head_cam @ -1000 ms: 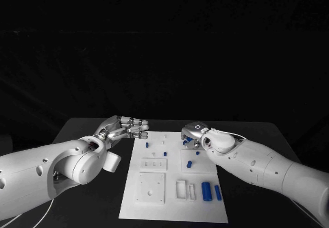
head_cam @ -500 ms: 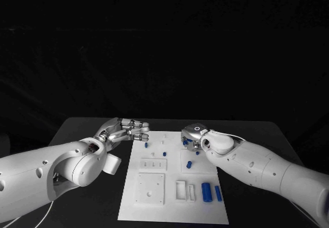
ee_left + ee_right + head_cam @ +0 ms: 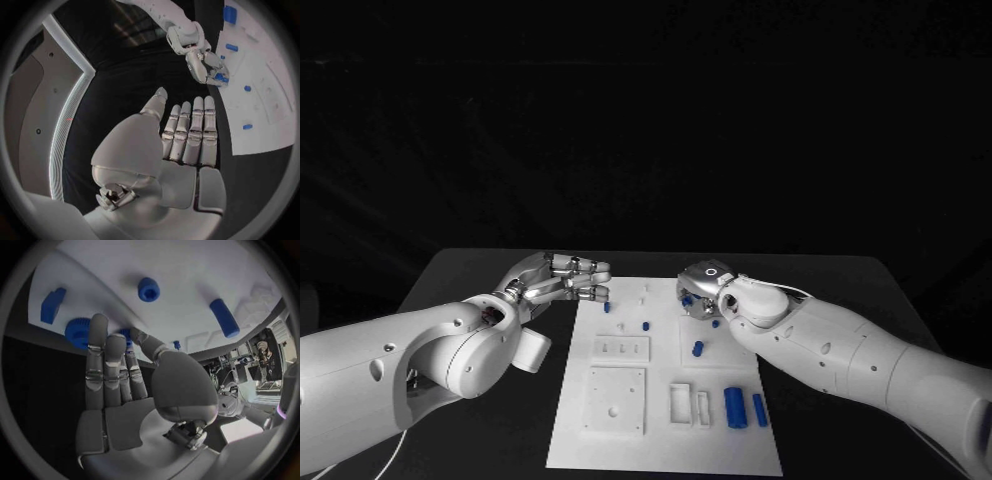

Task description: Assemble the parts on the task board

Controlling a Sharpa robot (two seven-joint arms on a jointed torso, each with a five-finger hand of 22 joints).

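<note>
- The white task board [image 3: 668, 400] lies flat in the middle of the black worktop [image 3: 473, 275], its long side running away from the robot.
- The left hand [image 3: 560, 278] hangs just off the board's far left corner. In the left wrist view its fingers [image 3: 190, 132] lie straight and side by side with the thumb apart, and nothing is in them.
- The right hand [image 3: 700, 287] is down over the far right part of the board. In the right wrist view its fingers [image 3: 106, 360] stretch out together, their tips at a blue gear-shaped part [image 3: 78, 333]. Whether they grip it I cannot tell; a small blue piece shows at the fingertips in the left wrist view.
- Near that gear a blue block [image 3: 52, 304] sits on the board, with a round blue peg [image 3: 148, 289] and a blue cylinder [image 3: 224, 317] further along.
- On the near right of the board, two blue cylinders [image 3: 734, 402] lie side by side next to a white open frame [image 3: 682, 401].
- A white square plate [image 3: 616, 397] with a small hole sits on the near left of the board.
</note>
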